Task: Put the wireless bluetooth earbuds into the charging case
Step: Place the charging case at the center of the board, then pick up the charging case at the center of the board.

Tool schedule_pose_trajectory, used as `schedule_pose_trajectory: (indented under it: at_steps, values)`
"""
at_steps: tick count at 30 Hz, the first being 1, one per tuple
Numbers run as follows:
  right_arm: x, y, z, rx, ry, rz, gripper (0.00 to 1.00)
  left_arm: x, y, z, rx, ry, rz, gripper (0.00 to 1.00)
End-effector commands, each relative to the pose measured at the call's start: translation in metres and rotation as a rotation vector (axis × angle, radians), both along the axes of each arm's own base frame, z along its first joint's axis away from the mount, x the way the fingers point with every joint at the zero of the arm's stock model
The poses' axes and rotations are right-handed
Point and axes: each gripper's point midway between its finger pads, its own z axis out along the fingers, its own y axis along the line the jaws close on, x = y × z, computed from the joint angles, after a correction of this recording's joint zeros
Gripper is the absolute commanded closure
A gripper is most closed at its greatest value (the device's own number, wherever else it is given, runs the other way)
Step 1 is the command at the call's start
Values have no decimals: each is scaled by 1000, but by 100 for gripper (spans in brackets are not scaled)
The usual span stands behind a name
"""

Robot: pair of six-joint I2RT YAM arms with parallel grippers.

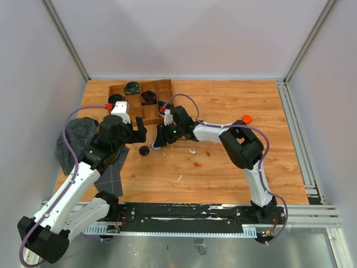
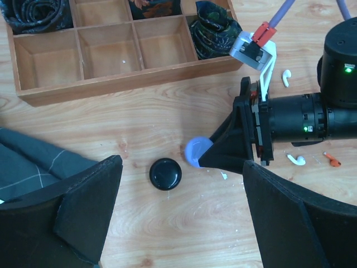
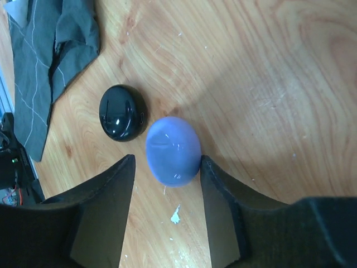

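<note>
Right wrist: right fingers (image 3: 223, 212) loosely apart around lavender puck (image 3: 173, 151), one touching; left fingers (image 2: 83, 212) wide.

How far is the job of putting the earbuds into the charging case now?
Done: the black case is shut; the blue case looks shut. In hand: the right claw straddles it, jaws apart; the left claw is open and empty. Left: one white earbud, a second one and a small orange piece lie loose on the table, all outside any case.
</note>
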Motion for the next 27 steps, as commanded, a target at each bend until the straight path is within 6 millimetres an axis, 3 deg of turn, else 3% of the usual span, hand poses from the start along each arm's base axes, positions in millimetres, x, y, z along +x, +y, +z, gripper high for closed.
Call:
schedule_pose_trajectory:
  at_steps: [1,4,9,14,20,27]
  values:
    - [2,-1,-8,-59,-8,-3,44,2,1,10,-15,-54,-6,6]
    - [9,-14,-12,-121,-56,-42,36,2,1,10,-14,-51,-7,6]
    - [15,-41,5,-175,-139,-77,23,1,2,11,-18,-58,-4,6]
    - [14,-81,25,-306,-238,-97,11,1,4,12,-17,-62,6,6]
    - [19,-159,37,-538,-292,-179,1,0,6,12,-15,-66,13,5]
    - [31,-265,49,-720,-249,-389,2,-2,5,16,-26,-80,8,5]
